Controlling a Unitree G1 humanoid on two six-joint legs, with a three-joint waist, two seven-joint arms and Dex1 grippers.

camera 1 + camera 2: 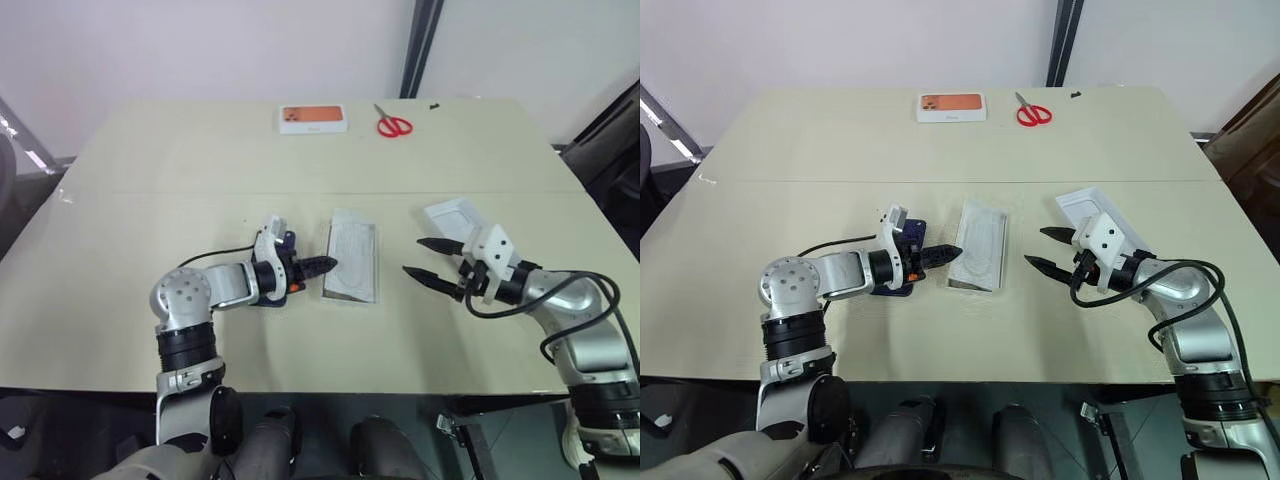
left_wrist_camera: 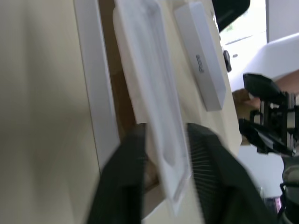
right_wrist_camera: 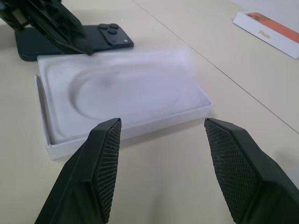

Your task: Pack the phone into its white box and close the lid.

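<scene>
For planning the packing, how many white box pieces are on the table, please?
3: the white box at the centre, the lid behind the right fingers, an orange-printed box at the far edge. Others may be nested inside.

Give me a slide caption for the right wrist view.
Open right gripper faces the white box; the phone lies behind it under the left gripper.

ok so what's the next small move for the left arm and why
Probably back the open left end effector off the thin white insert tray toward the slim navy-blue phone beside the shallow white cardboard box: the phone lies on the table, unheld.
</scene>
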